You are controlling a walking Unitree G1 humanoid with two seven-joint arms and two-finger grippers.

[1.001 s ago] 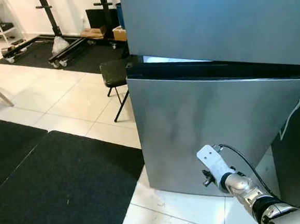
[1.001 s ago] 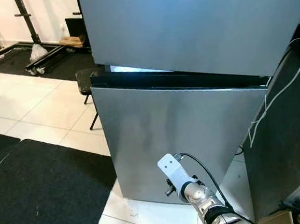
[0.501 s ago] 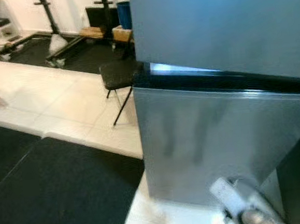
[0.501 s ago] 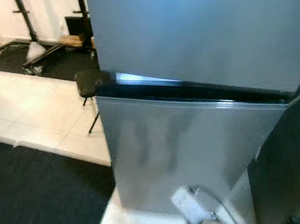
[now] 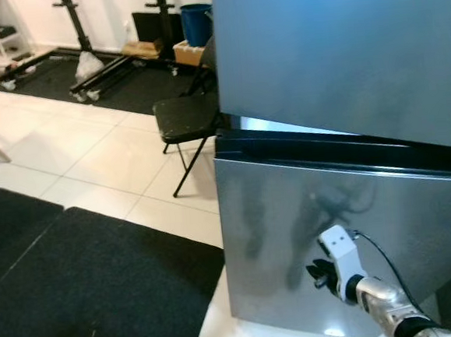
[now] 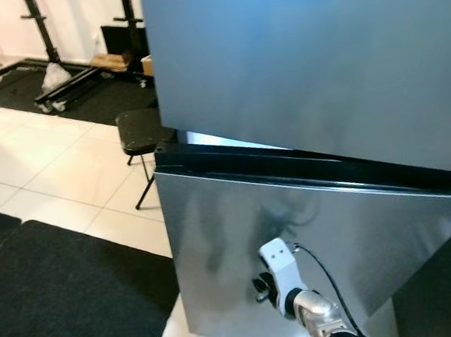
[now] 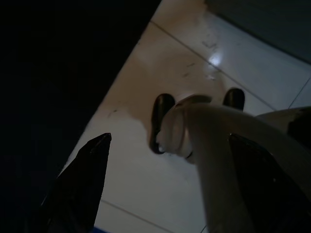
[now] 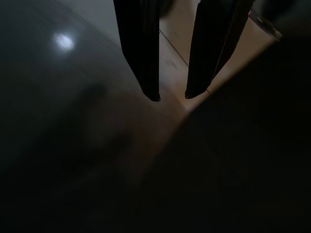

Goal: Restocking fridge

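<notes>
A tall steel fridge stands before me with its upper door (image 5: pixel 340 42) shut. Its lower door (image 5: pixel 277 227) stands slightly ajar, and a dark seal strip and a sliver of light (image 5: pixel 284 125) show along its top edge. My right arm (image 5: pixel 376 297) reaches up in front of the lower door, with its white wrist mount (image 5: pixel 337 249) close to the steel face. In the right wrist view my right gripper (image 8: pixel 172 96) is open by a narrow gap with nothing in it. My left gripper (image 7: pixel 170 138) hangs wide open over the tiled floor beside my own leg.
A black mat (image 5: pixel 86 289) covers the floor to my left. A small black folding chair (image 5: pixel 184 117) stands by the fridge's left corner. Behind it are a blue bin (image 5: pixel 197 22), a cardboard box (image 5: pixel 189 53) and black stands on wheels (image 5: pixel 82 39).
The camera has moved and blurred in between, so the fridge now sits further right in view. My right wrist stands higher against the lower door.
</notes>
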